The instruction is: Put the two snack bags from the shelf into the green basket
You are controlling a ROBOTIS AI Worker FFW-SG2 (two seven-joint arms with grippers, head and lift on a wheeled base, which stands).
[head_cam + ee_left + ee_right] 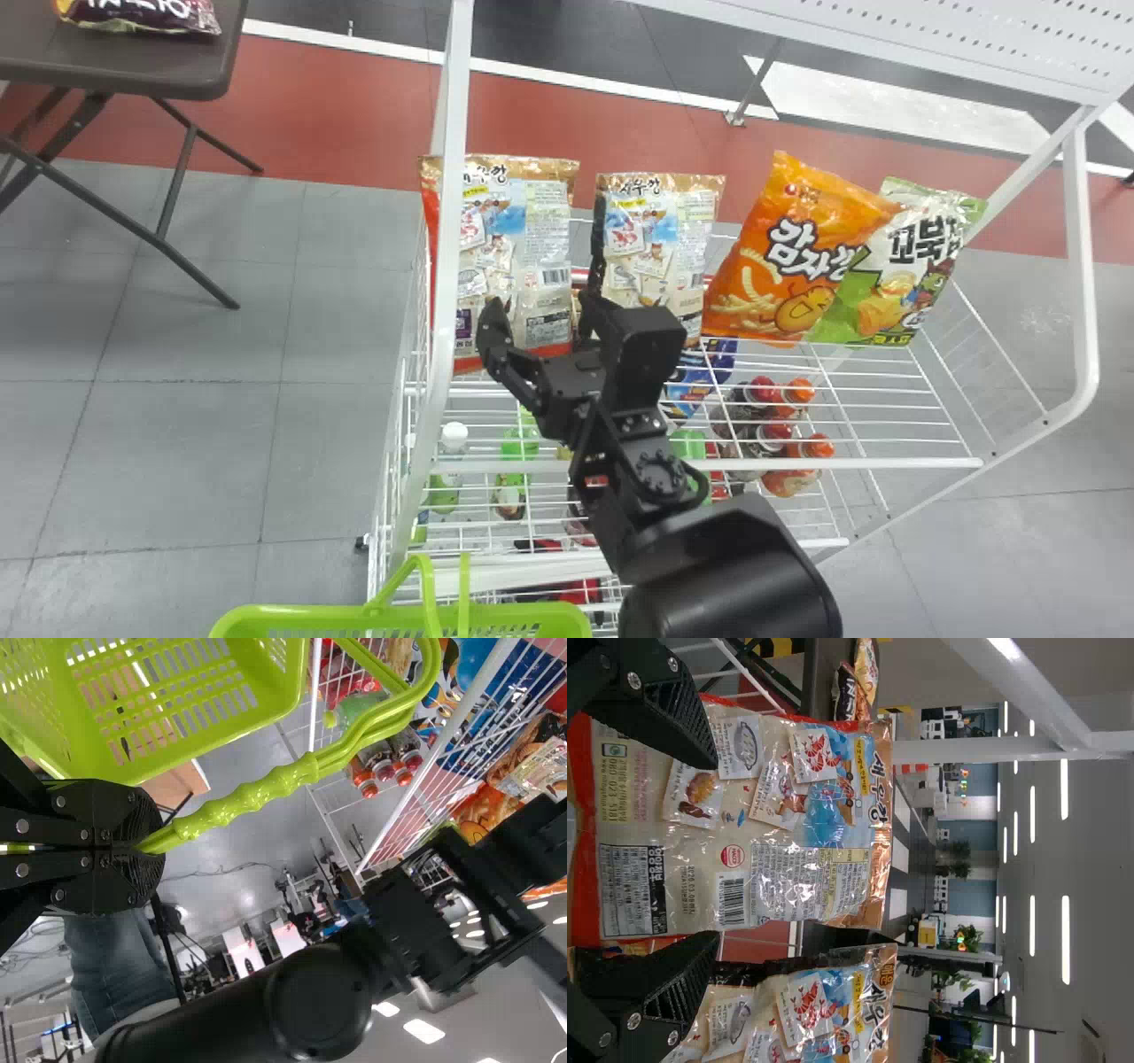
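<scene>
left jaws (149, 847) are clamped on the green basket (297, 611) handle (257, 790). leftmost snack bag (545, 230) stands on the shelf (886, 462), right jaws (540, 306) wide at it. i'd line up with both side edges, squeeze gently, and avoid nudging the bag next door (660, 235).

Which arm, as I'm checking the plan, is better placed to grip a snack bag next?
The right, I'd judge: the right gripper is open in front of the leftmost upright bag. The left gripper is shut on the basket handle, so using it would likely mean letting go.
</scene>
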